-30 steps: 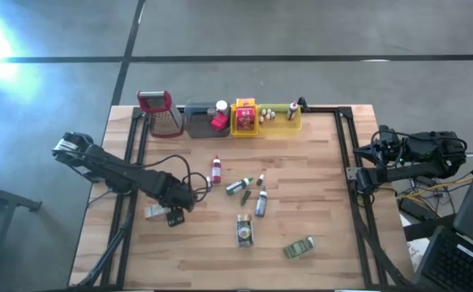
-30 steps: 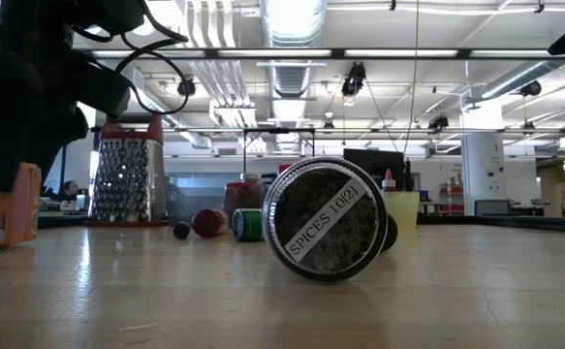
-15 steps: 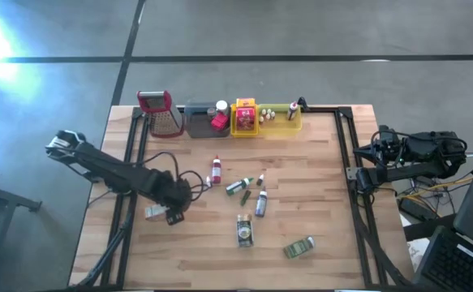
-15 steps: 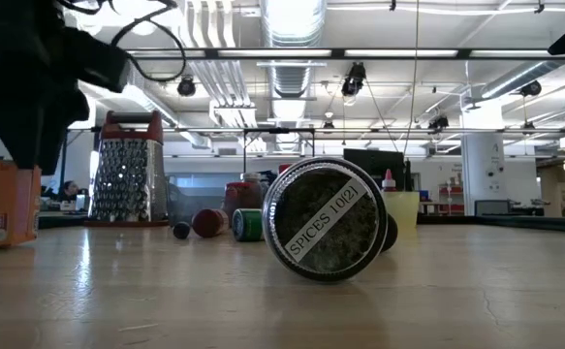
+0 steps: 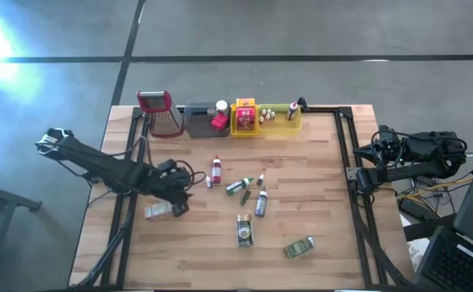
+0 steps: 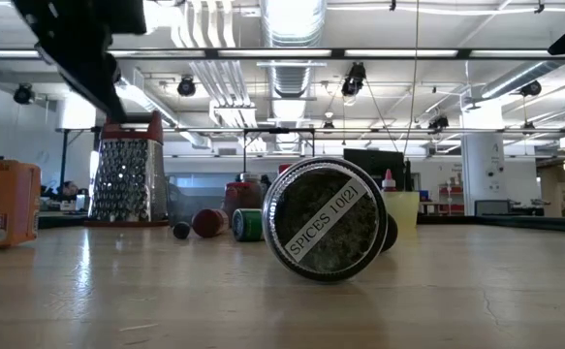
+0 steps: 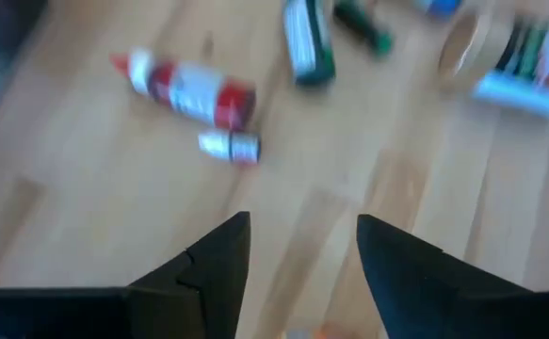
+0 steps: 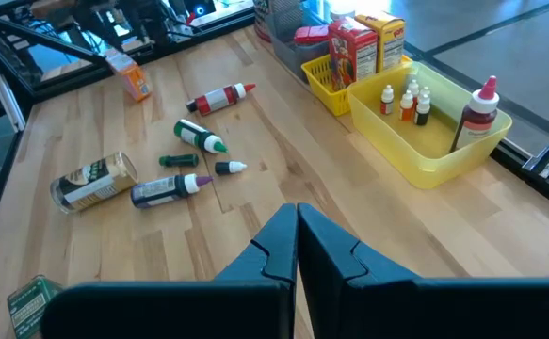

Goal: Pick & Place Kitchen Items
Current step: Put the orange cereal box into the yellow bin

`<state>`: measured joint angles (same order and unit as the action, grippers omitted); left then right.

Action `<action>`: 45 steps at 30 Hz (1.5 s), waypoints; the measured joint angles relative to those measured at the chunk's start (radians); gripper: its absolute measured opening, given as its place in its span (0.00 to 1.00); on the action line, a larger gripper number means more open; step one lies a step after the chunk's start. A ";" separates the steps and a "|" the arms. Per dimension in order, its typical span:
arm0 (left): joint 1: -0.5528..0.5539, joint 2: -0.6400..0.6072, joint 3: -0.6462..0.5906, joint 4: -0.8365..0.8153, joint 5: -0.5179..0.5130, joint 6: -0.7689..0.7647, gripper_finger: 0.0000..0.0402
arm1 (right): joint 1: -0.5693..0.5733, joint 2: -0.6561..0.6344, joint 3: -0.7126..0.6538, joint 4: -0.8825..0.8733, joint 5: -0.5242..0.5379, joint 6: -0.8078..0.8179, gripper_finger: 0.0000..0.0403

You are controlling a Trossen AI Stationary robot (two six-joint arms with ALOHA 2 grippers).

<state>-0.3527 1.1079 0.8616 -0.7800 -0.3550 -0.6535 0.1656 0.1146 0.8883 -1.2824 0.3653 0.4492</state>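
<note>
My left gripper [image 7: 302, 231] hangs above the table's left part, open, with nothing between its fingers. Just near of it an orange packet [image 5: 156, 212] lies flat on the wood, also seen in the low view [image 6: 4, 204]. Ahead of the fingers lie a red bottle [image 7: 189, 89], a tiny bottle [image 7: 230, 144] and a green bottle [image 7: 307, 47]. Farther right are a blue bottle [image 5: 260, 203], a spice jar [image 6: 326, 220] on its side and a green tin [image 5: 298, 247]. My right gripper [image 8: 298, 221] waits shut at the table's right edge.
Along the far edge stand a red-topped grater [image 5: 159, 113], a grey tray [image 5: 199, 123], a yellow tray [image 5: 245, 128] with red packets and a yellow-green tray [image 8: 415, 155] with small bottles. Black rails [image 5: 346, 146] frame the table. Bare wood lies near the front edge.
My left gripper has risen from just over the orange packet, moved a little inward and toward the table's far edge and tipped up from pointing steeply down. The packet has stayed flat in its place and now shows unhidden in the low view.
</note>
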 joint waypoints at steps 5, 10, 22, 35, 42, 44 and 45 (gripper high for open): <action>0.000 -0.051 0.000 0.150 -0.133 0.094 0.49 | 0.000 0.000 0.000 0.000 0.000 0.000 0.02; 0.013 -0.056 0.000 0.347 -0.230 0.293 0.49 | 0.000 0.000 0.000 0.000 0.000 0.000 0.02; 0.206 0.056 0.000 0.724 -0.034 0.595 0.49 | 0.000 0.000 0.000 0.000 0.000 0.000 0.02; 0.468 0.201 0.000 1.019 0.319 0.756 0.49 | 0.000 0.000 0.000 0.000 0.000 0.000 0.02; 0.579 0.278 0.000 1.135 0.472 0.767 0.49 | 0.000 0.000 0.000 0.000 0.000 0.000 0.02; 0.598 0.298 0.000 1.153 0.486 0.767 0.49 | 0.000 0.000 0.000 0.000 0.000 0.000 0.02; 0.604 0.305 0.000 1.154 0.491 0.762 0.49 | 0.000 0.000 0.000 0.000 0.000 0.000 0.02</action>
<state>0.2514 1.4130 0.8619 0.3736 0.1360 0.1089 0.1657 0.1146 0.8883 -1.2824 0.3653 0.4492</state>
